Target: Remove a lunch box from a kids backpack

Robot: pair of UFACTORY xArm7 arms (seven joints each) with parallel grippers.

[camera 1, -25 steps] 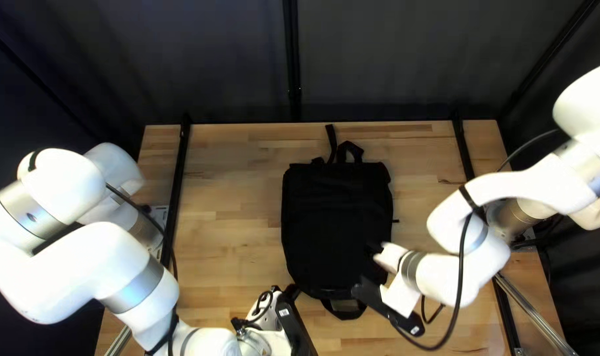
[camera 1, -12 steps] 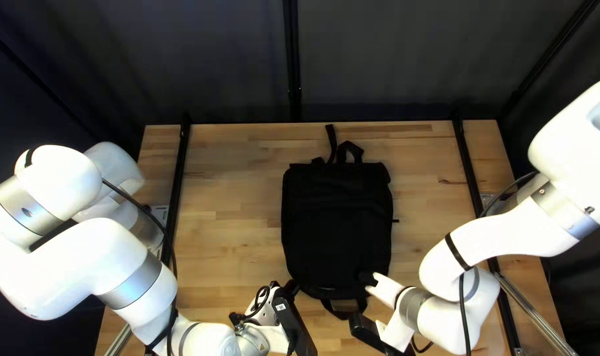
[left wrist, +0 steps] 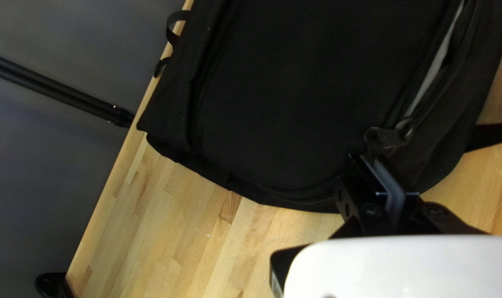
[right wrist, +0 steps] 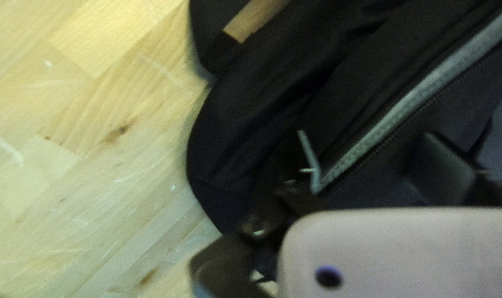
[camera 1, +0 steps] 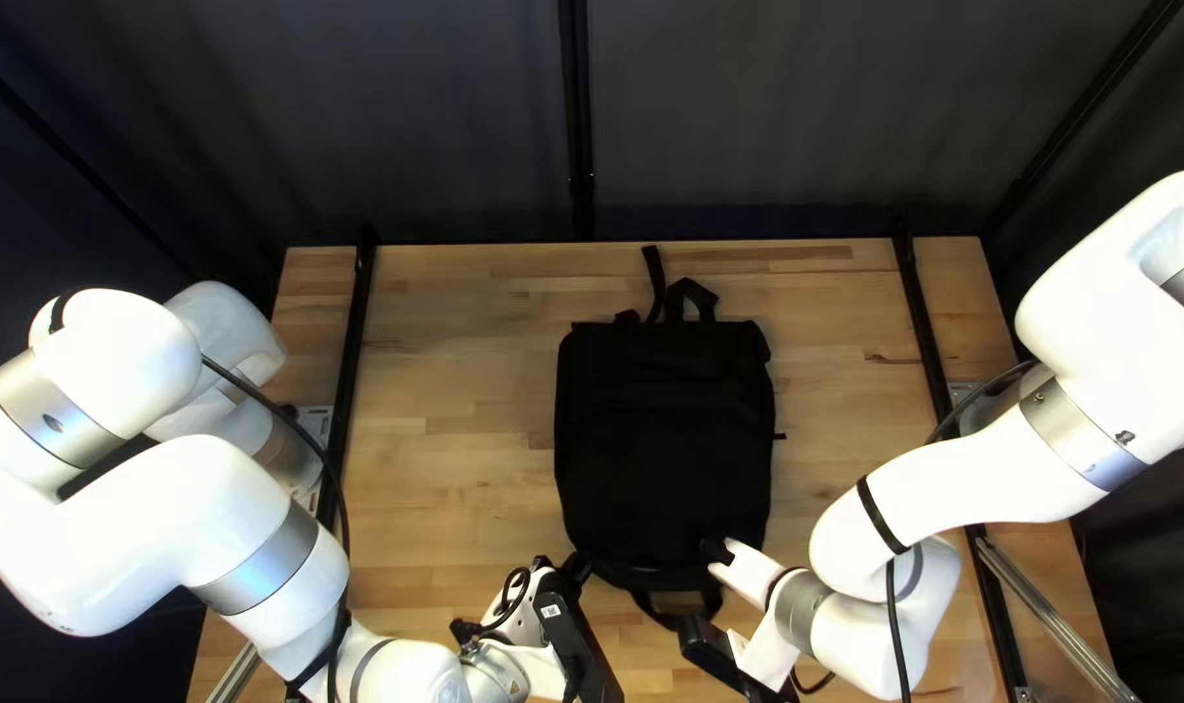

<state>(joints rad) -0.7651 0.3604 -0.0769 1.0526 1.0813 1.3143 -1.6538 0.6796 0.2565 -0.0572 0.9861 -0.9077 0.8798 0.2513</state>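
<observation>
Black backpack [camera 1: 663,443] flat on the wooden table [camera 1: 462,482], carry handle [camera 1: 692,298] toward the far edge, bottom end toward the near edge. Both claws are at that near end, one per corner: left gripper [camera 1: 575,569] at the corner on the left of the top left view, right gripper [camera 1: 709,592] at the other corner, touching or just over the cloth, can't tell which. Left wrist view: left gripper [left wrist: 372,160] is closed down to a narrow gap, pinching a bit of dark backpack cloth at its tips, right by the end of a grey zipper strip; the rest of the pack spreads out ahead and to one side. Right wrist view: right gripper [right wrist: 367,168] is closing, one finger on each side of the zipper [right wrist: 416,102], whose line runs away from between them. Thin zipper pull [right wrist: 311,163] sits just ahead of one fingertip. Backpack fills the space between and ahead of those fingers, bare wood to one side. Zipper looks parted along the part that shows; pack's inside is hidden.
</observation>
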